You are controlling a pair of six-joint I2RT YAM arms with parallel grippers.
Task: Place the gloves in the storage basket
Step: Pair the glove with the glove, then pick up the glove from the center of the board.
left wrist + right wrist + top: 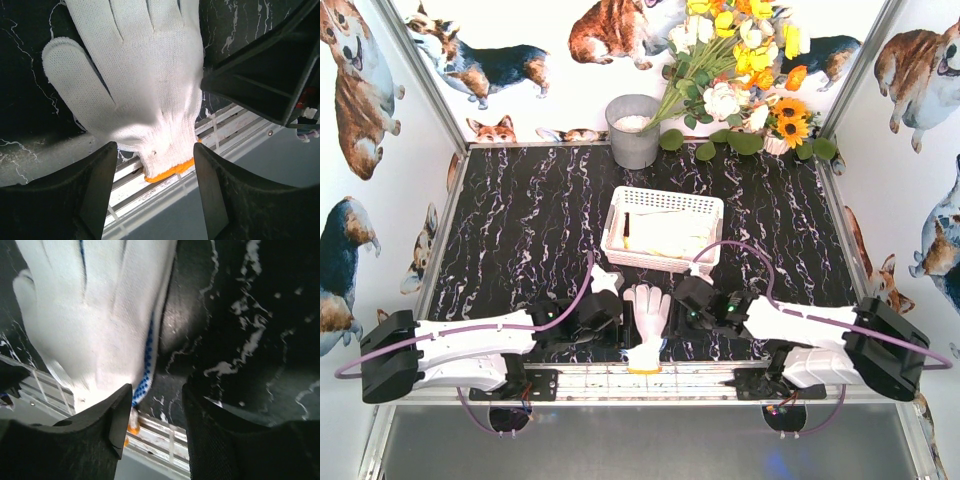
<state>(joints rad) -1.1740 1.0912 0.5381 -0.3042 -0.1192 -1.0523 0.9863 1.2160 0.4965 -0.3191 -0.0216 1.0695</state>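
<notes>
Currently in hand: pick-up of the last loose glove; neither gripper holds anything.

1. Metal rail (pixel 570 381), along the near edge of the tabletop. The glove's orange cuff overhangs it.
2. Loose glove (pixel 647 318), cream-white knit, lying flat at the middle of the near edge, fingers pointing toward the far edge. A line of blue dots shows along one side in the right wrist view; I cannot tell whether that is its underside or a second glove beneath.
3. Left gripper (pixel 152 152), just left of the glove. Jaws spread, cuff end framed between them, nothing pinched.
4. Right gripper (pixel 154 402), just right of the glove. Jaws spread, the glove's edge, bare table and rail in the gap.
5. Storage basket (pixel 670 197), white lattice plastic, at the centre of the tabletop, near the glove but apart from it. Stowed gloves (pixel 670 232) already lie inside.
6. Grey bucket (pixel 633 135), at the far edge, left of centre; not part of the task.
7. Artificial flowers (pixel 735 70), yellow, white and orange, toward the far right corner.

Next move, as judged: one gripper lowers, closes on the cuff or palm, lifts and carries the glove to the basket. Limp knit may sag or snag on the rim.

Surface: black marbled tabletop (pixel 520 220). Room: white walls (pixel 380 150) printed with corgis.
</notes>
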